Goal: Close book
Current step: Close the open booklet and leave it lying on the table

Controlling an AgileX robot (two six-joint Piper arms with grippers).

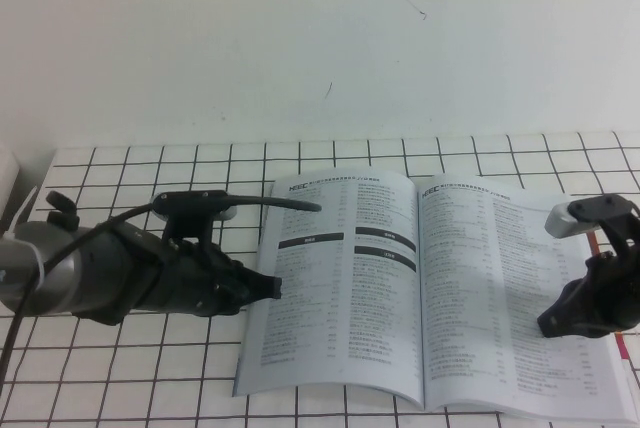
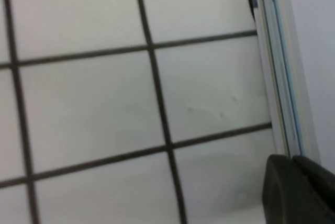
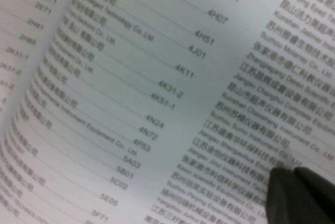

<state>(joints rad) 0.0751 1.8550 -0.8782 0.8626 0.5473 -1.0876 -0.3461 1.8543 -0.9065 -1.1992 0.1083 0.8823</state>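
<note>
Book [image 1: 400, 288] lies open, closed left claw [image 1: 272, 288] at its left edge, closed right claw [image 1: 553, 325] on its right page

Open book [image 1: 390, 288] on a gridded table [image 1: 130, 378], one arm at each side.

The book lies flat with both printed pages facing up. The left gripper [image 1: 268, 288] sits low at the left page's outer edge, pointing toward it. The right gripper [image 1: 552, 324] is over the outer part of the right page.
</note>
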